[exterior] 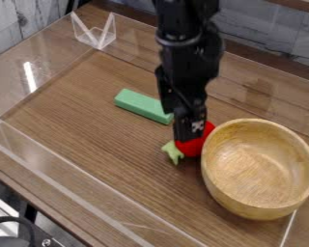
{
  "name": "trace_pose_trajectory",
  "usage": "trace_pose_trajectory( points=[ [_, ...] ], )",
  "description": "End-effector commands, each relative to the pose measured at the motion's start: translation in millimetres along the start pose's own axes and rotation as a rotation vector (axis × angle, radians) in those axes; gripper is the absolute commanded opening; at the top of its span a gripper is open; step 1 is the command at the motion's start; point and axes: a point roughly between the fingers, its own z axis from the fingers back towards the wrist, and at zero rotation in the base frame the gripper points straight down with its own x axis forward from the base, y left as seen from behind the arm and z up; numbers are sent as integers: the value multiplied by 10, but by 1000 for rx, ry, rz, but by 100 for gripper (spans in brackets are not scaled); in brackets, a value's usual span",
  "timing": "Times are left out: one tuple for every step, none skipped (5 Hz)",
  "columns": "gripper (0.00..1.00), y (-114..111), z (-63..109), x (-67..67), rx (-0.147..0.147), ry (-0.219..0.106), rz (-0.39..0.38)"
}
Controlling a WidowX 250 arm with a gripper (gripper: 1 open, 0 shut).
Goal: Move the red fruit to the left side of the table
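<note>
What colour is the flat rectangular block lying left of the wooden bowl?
Green. The block shows clearly in the camera view.

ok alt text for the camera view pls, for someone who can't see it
A black robot arm points its hand straight down over a red fruit on a wooden table. The fruit lies beside a wooden bowl, and a flat green block lies behind it. Clear walls edge the table.

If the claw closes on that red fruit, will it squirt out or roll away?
The red fruit is round, so it may slip from a pinch that is off centre. If nudged it would probably roll, though its green leafy cap may stop it. The wooden bowl sits right beside it and would likely block any roll that way.
</note>
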Motion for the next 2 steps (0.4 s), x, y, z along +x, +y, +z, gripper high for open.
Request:
trace_pose_trajectory(
  points=[
    [100,4,-69,-1,0,-9,-37],
    [0,-14,-160,48,7,-6,11]
  ],
)
